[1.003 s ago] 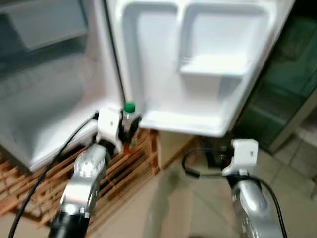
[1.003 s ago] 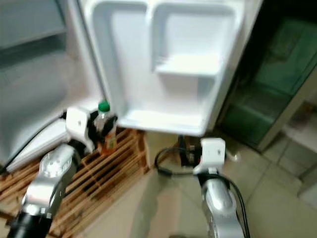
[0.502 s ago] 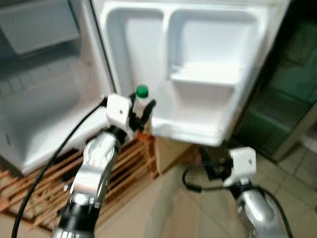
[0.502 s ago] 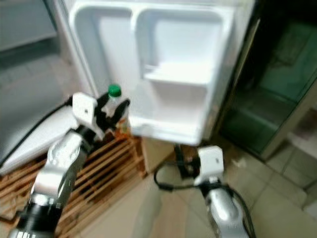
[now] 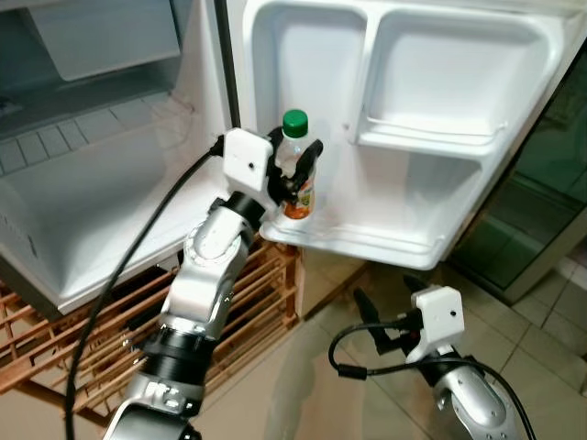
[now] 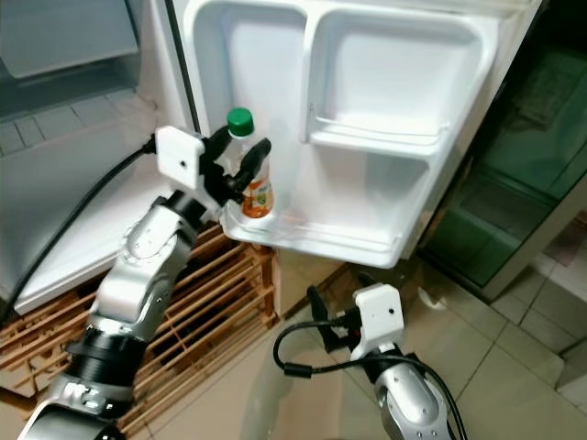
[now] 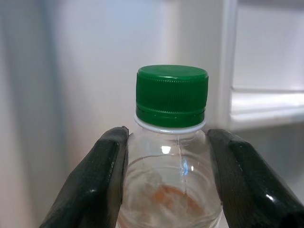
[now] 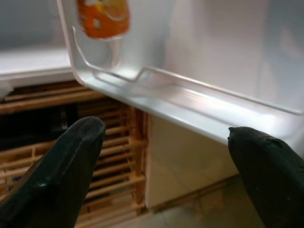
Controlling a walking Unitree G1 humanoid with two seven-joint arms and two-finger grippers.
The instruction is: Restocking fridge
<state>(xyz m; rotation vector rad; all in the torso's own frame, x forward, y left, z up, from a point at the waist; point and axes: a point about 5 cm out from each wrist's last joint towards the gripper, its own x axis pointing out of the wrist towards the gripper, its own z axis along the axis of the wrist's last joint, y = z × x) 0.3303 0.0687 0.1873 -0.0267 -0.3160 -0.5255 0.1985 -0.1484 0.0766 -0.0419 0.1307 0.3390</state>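
A clear bottle (image 5: 295, 170) with a green cap and an orange label is held upright over the left end of the fridge door's bottom shelf (image 5: 367, 240). My left gripper (image 5: 295, 170) is shut on the bottle's neck, just under the cap (image 7: 172, 95), with a black finger (image 7: 95, 185) on each side. My right gripper (image 5: 381, 321) hangs low over the tiled floor below the door, open and holding nothing. In the right wrist view the bottle's orange label (image 8: 102, 16) sits behind the shelf's wire rail (image 8: 190, 78).
The white fridge door (image 5: 440, 92) stands open with an upper shelf (image 5: 426, 137) at the right. The fridge's inside (image 5: 83, 183) lies to the left. The fridge rests on a wooden pallet (image 5: 55, 339). A dark green glass cabinet (image 5: 550, 192) stands right of the door.
My left arm has lifted the bottle up and forward, from beside the door's lower edge to over the bottom door shelf. The camera has shifted too. The right arm stays low.
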